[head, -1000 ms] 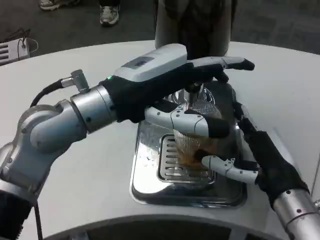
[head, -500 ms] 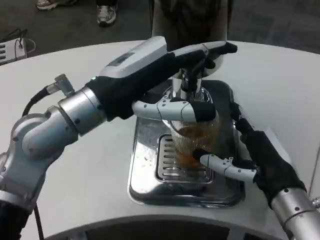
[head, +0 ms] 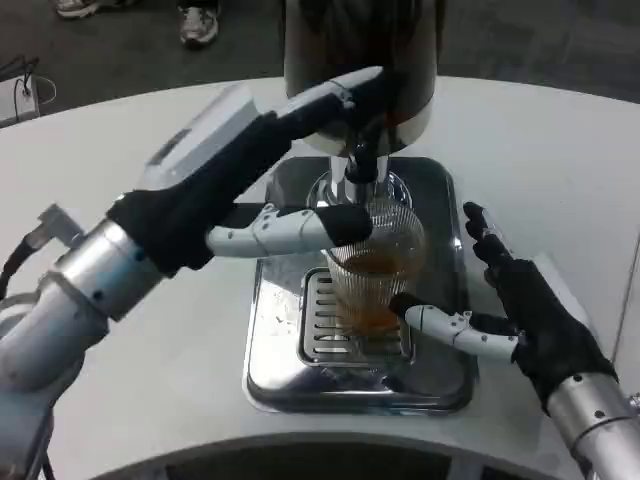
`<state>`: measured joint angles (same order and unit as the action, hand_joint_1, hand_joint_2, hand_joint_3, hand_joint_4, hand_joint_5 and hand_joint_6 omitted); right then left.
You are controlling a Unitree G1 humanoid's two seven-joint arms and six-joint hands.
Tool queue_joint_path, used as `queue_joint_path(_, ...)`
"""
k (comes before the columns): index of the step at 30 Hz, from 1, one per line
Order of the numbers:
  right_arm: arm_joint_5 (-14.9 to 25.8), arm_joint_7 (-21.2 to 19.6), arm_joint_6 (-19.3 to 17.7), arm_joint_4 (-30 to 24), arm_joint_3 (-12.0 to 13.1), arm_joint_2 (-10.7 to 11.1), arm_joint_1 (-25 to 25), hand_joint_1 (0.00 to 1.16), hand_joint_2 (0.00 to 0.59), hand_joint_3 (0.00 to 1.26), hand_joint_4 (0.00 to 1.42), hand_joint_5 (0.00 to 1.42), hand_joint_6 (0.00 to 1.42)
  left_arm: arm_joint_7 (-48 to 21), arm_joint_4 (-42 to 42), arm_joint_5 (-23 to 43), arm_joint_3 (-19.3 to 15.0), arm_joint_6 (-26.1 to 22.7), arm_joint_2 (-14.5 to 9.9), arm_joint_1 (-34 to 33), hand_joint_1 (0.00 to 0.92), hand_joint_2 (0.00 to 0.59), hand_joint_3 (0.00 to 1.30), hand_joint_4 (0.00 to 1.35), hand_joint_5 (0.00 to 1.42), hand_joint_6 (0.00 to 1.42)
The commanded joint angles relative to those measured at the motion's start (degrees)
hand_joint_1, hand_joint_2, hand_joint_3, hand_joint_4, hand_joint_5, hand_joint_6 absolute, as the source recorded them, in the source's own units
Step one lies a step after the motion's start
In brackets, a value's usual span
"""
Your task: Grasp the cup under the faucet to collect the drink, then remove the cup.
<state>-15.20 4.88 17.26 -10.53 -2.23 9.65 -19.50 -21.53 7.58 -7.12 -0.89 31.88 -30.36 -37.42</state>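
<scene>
So in the middle of the frame there's a clear ribbed plastic cup point(head: 375, 265) sitting on the slotted grate of a shiny steel drip tray point(head: 275, 350), right under the faucet point(head: 358, 165) of a big metal drink dispenser point(head: 360, 60) at the top center. The cup has amber liquid in it, roughly half full, and some more brownish stuff pooled at the bottom.

The left hand point(head: 250, 170) comes in from the lower left of the frame and reaches up toward the top center. Its upper fingers stretch out to the tap area on the dispenser, looks like they're touching or pressing there, but I honestly can't tell if they're clenched on the lever. One lower finger point(head: 290, 228) lies straight out across the cup's left rim.

The right hand point(head: 520, 315) is at the right of the frame, just beside the cup. One white finger point(head: 445, 325) pokes in toward the cup's lower right side and seems to touch it; the other fingers stick up and spread apart, nothing wrapped around the cup.

White table point(head: 560, 170) all around. Someone's sneakers point(head: 195, 22) show on the dark floor in the upper left.
</scene>
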Motion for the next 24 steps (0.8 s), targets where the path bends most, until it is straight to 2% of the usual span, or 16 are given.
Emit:
queue_joint_path(1, 0.8, -0.1, -1.3, 1.0, -0.1, 0.2, -0.6, 0.77, 0.212, 0.0, 0.0, 0.0, 0.0, 3.6, -4.5, 0.3, -3.3, 1.0, 0.4, 4.9, 0.0, 0.03, 0.14, 0.12, 0.23, 0.3)
queue_joint_path(6, 1.0, -0.2, -1.5, 1.7, -0.3, 0.3, -1.0, 0.77, 0.212, 0.0, 0.0, 0.0, 0.0, 6.4, -7.4, 0.8, -5.9, 1.5, 1.1, 8.5, 0.0, 0.03, 0.14, 0.11, 0.22, 0.3)
queue_joint_path(12, 1.0, -0.4, -2.0, 2.3, -1.1, -0.3, -1.6, 0.77, 0.212, 0.0, 0.0, 0.0, 0.0, 7.2, -14.1, 0.0, -8.2, -1.6, 1.0, 15.6, 0.0, 0.039, 0.13, 0.09, 0.2, 0.3)
queue_joint_path(18, 0.9, -1.0, -2.9, 3.4, -1.6, -0.7, -2.4, 0.77, 0.212, 0.0, 0.0, 0.0, 0.0, 7.4, -21.4, -2.7, -10.9, -6.4, 0.9, 26.3, 0.0, 0.048, 0.11, 0.03, 0.16, 0.23)
queue_joint_path(24, 1.1, -2.0, -4.3, 4.8, -2.0, -1.4, -3.2, 0.77, 0.212, 0.0, 0.0, 0.0, 0.0, 7.2, -24.9, -3.9, -12.1, -8.6, 1.1, 35.1, 0.0, 0.058, 0.09, 0.01, 0.14, 0.21)
